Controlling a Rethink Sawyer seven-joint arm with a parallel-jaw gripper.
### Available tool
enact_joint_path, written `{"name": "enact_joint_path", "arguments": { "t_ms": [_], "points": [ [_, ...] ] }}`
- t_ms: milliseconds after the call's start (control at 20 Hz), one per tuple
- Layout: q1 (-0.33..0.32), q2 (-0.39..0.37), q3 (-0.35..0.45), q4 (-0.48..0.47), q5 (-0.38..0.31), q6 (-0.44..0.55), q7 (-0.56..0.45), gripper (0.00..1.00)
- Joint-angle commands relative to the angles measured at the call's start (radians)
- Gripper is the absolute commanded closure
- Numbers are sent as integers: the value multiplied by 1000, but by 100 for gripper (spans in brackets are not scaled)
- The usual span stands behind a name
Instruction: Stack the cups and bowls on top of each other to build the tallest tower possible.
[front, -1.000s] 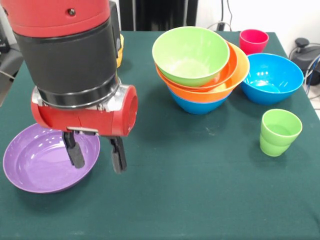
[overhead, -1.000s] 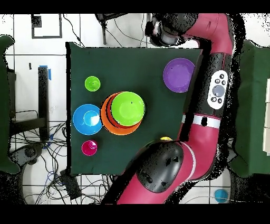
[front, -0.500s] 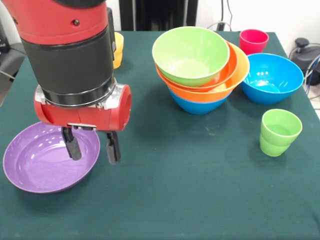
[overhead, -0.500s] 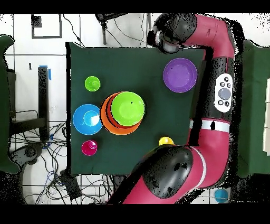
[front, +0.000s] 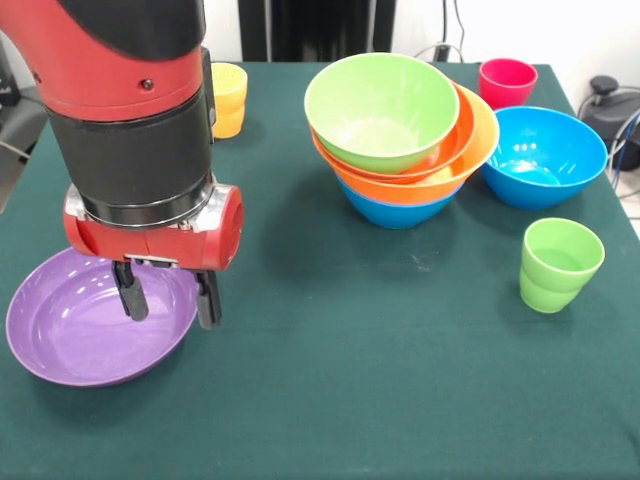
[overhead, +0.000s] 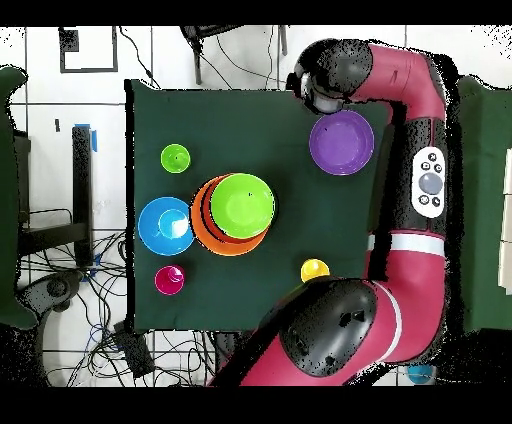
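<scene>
Now step: I'm lining up a grasp on the wide purple plastic bowl (front: 98, 330) | gripper (front: 167, 296) open, above and outside its rim | next: lower, close.

The hand (front: 167, 298) hangs short of the wide bowl's (front: 70, 345) rim, tower (front: 400, 130) well apart.

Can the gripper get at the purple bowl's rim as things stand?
Probably yes: the open gripper hangs above and outside the purple bowl's rim, and nothing lies between them.
</scene>
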Motion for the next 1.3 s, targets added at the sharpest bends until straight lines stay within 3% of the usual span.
{"name": "enact_joint_path", "arguments": {
  "t_ms": [50,450,850,1300],
  "points": [
    [-4,1,-60,131,-16,-64,-144,0],
    [-2,7,-69,138,-8,-91,-127,0],
    [2,-18,-97,218,-3,-148,-72,0],
    [18,2,-115,212,-15,-176,-56,0]
  ]
}}
